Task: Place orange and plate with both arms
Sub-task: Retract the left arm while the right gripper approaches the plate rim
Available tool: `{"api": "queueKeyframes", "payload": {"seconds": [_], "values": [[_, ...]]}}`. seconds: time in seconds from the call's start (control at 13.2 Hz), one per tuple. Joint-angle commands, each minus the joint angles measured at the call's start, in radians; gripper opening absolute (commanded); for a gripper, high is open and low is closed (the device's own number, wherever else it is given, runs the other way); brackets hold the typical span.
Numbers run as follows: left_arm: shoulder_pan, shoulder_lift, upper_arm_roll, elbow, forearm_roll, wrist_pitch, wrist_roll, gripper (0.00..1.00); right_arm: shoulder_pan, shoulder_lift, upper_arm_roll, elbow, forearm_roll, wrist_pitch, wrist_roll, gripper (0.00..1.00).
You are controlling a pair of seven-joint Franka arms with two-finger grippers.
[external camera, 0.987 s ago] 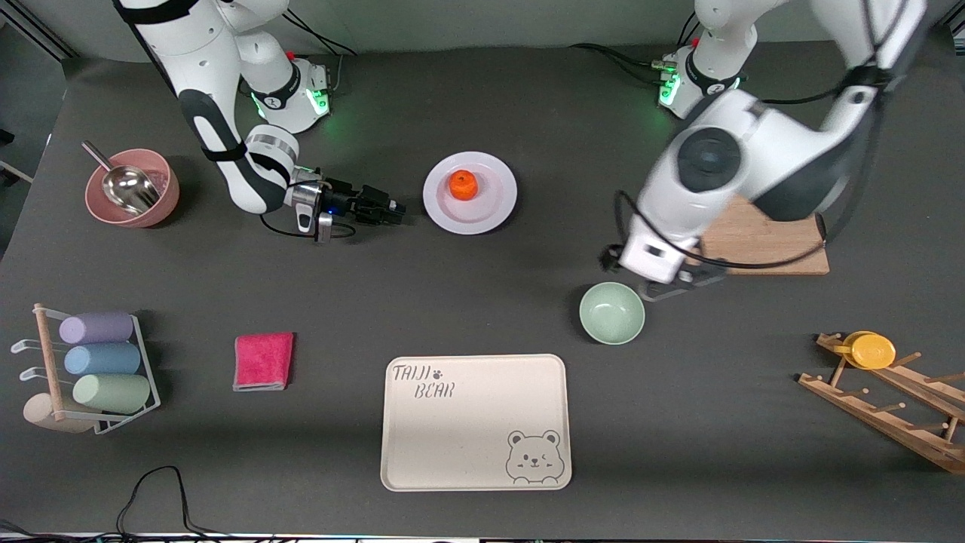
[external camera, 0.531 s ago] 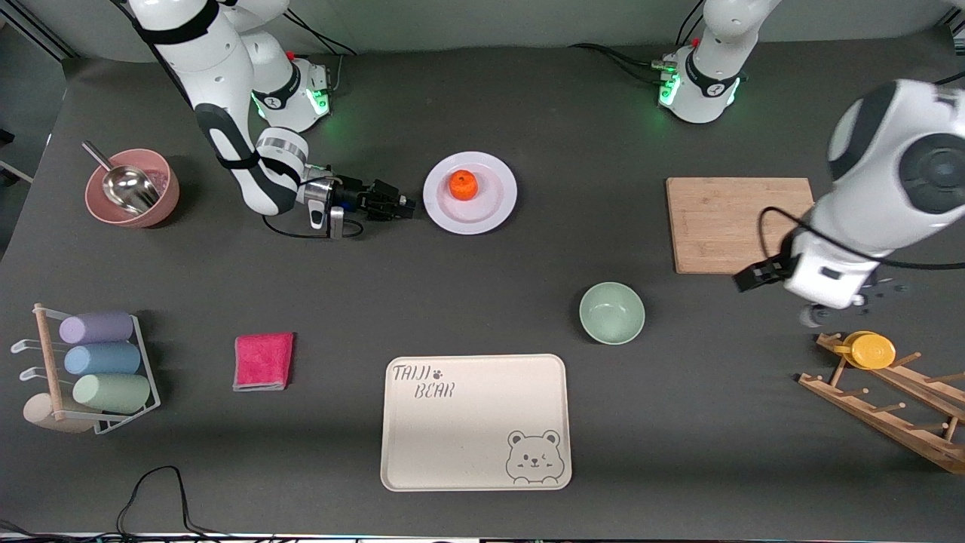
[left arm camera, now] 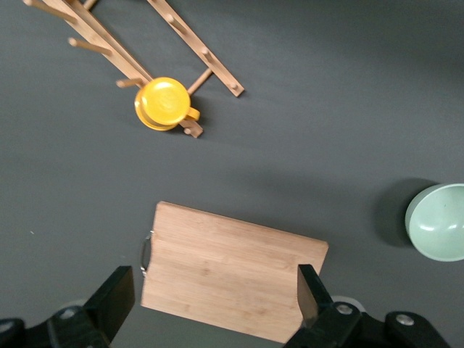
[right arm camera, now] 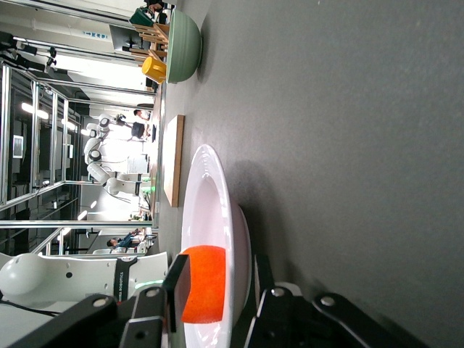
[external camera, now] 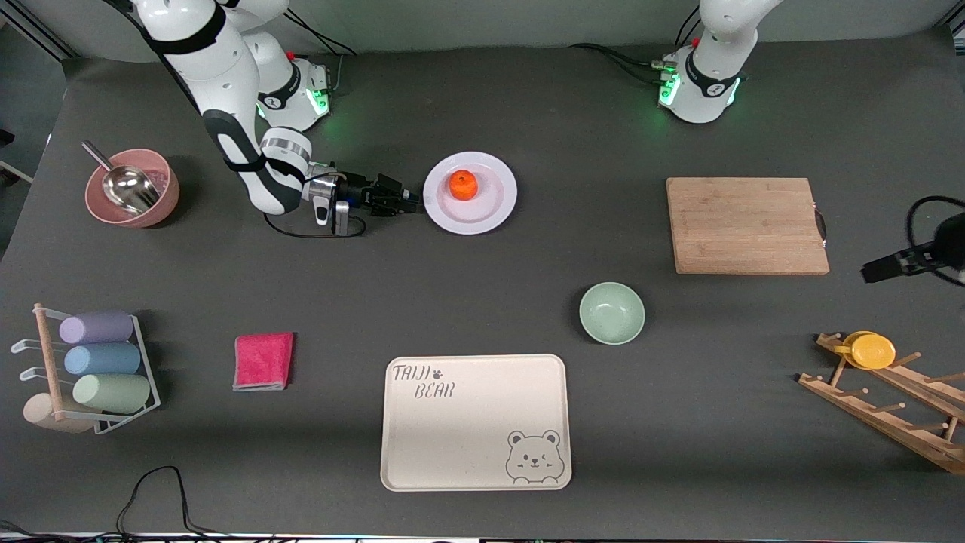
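Two tools: the right tool [external camera: 411, 202], low by the surface, straddles the plate [external camera: 490, 215] rim, fingers part-spread; the orange [external camera: 463, 184] sits on the plate. Left tool [left arm camera: 217, 301], spread wide, hangs over the cutting board [left arm camera: 232, 272].

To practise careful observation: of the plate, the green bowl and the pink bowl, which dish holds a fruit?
The plate, nearest the right gripper, holds the orange. The pink bowl holds a metal scoop; the green bowl holds nothing.
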Motion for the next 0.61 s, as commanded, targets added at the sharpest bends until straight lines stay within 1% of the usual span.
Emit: {"api": "queueKeyframes", "payload": {"seconds": [0.0, 0.08, 0.23, 0.3, 0.38, 0.46, 0.53], "values": [[-0.288, -0.108, 0.370, -0.023, -0.075, -0.023, 0.126, 1.00, 0.007, 0.029, 0.070, 0.001, 0.104, -0.012, -0.040, 0.43], [-0.341, -0.137, 0.428, -0.046, -0.076, -0.017, 0.127, 1.00, 0.008, 0.029, 0.085, 0.001, 0.118, -0.009, -0.043, 0.43], [-0.443, -0.203, 0.521, -0.106, -0.078, -0.013, 0.152, 1.00, 0.008, 0.031, 0.094, 0.002, 0.119, -0.006, -0.058, 0.43], [-0.515, -0.269, 0.581, -0.185, -0.079, 0.013, 0.156, 1.00, 0.008, 0.045, 0.096, 0.002, 0.121, -0.006, -0.084, 0.43], [-0.552, -0.329, 0.600, -0.274, -0.079, 0.067, 0.156, 1.00, 0.008, 0.048, 0.098, 0.002, 0.128, -0.006, -0.101, 0.38], [-0.571, -0.384, 0.612, -0.359, -0.082, 0.122, 0.156, 1.00, 0.008, 0.048, 0.099, 0.002, 0.132, -0.006, -0.112, 0.26], [-0.568, -0.414, 0.612, -0.402, -0.102, 0.130, 0.165, 1.00, 0.008, 0.048, 0.101, 0.002, 0.132, -0.006, -0.114, 0.13]]}}
